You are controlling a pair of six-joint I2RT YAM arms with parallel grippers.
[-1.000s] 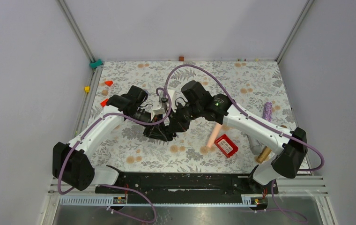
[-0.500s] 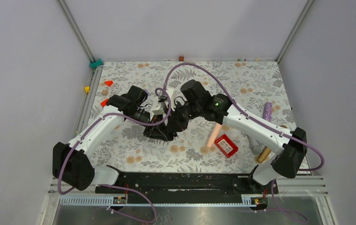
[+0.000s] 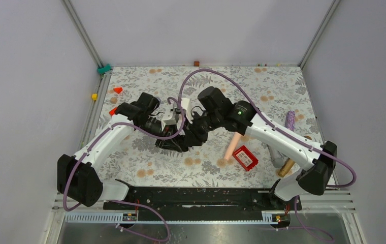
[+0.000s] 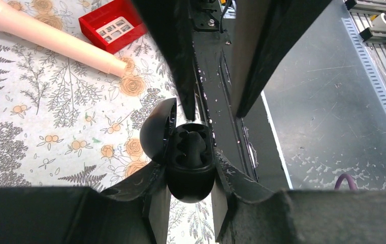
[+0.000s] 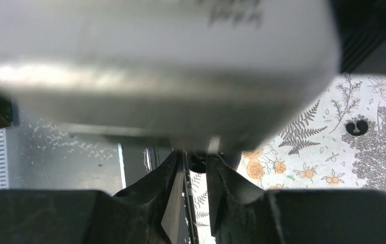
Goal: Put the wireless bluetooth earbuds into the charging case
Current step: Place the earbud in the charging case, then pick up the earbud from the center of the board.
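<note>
Floral cloth is seen spread over the table, which is enclosed by plain grey walls. From above, the left arm and the right arm are bent inward so that their wrists meet over the middle of the cloth. Whatever is held there is hidden beneath them. A pink cylinder and a red box lie just to the right of that meeting point.

From the left wrist, the charging case is seen clamped by its lower body between the fingers of the left gripper, with its lid swung open to the left. Dark rounded shapes are seen in its wells, but whether these are the wireless bluetooth earbuds cannot be told. The right gripper is poised directly over the open case, its jaws parted a little, and nothing is seen between them.

From the right wrist, most of the scene is blocked by a blurred grey body close to the lens. Below it, the fingertips are seen narrowly apart.
</note>
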